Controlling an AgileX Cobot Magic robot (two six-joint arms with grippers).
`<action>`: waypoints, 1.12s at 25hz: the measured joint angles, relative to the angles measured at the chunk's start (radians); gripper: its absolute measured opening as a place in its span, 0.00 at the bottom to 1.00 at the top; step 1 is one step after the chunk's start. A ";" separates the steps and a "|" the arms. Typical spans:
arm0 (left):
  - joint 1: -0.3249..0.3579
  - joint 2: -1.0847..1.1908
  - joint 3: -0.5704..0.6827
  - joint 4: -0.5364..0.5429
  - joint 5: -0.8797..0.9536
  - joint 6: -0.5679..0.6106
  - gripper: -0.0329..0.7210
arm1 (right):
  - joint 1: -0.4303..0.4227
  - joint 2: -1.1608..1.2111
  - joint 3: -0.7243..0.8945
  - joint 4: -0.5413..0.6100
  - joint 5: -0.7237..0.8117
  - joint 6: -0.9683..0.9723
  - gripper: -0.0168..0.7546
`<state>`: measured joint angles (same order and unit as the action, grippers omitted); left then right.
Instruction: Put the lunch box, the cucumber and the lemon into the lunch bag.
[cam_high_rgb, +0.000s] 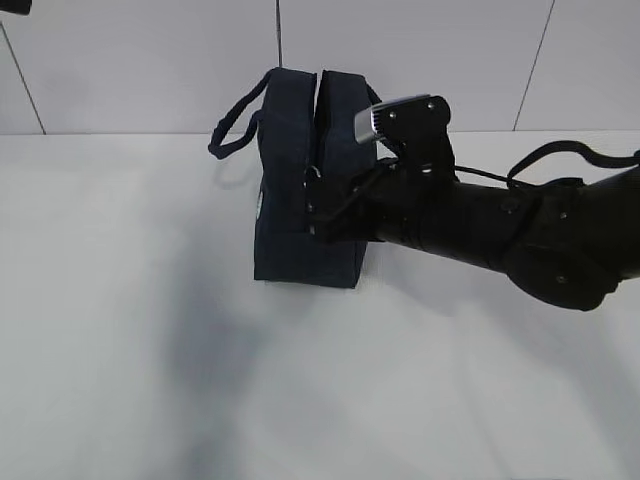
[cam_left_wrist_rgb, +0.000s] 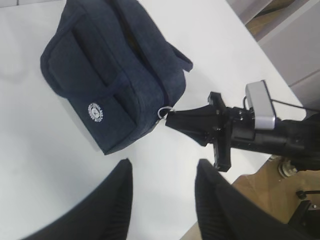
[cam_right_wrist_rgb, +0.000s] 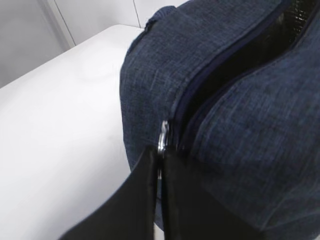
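Here right gripper (cam_right_wrist_rgb: 159, 165) pinched on ring pull (cam_right_wrist_rgb: 163, 137) of lunch bag (cam_high_rgb: 305, 190); left gripper (cam_left_wrist_rgb: 162, 192) spread wide, empty.

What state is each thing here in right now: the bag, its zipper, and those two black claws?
Boxy dark navy fabric lunch bag: standing on the white table, top gaping open.
Zipper with metal ring pull: unzipped along the top, ring pinched at the bag's end.
Right gripper: shut on the ring pull.
Left gripper: open, holding nothing, apart from the bag.
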<state>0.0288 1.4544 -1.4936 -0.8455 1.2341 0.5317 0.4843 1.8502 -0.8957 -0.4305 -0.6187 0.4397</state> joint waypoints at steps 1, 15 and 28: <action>0.000 0.000 0.000 0.007 0.000 0.000 0.44 | 0.000 -0.007 -0.011 -0.007 0.018 -0.002 0.02; -0.069 0.000 0.000 0.151 0.000 0.000 0.44 | 0.000 -0.045 -0.174 -0.080 0.203 -0.004 0.02; -0.206 0.020 0.075 0.246 -0.043 0.000 0.44 | 0.000 -0.045 -0.304 -0.081 0.361 -0.004 0.02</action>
<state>-0.1771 1.4740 -1.4188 -0.5994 1.1914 0.5317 0.4843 1.8048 -1.1998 -0.5112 -0.2577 0.4359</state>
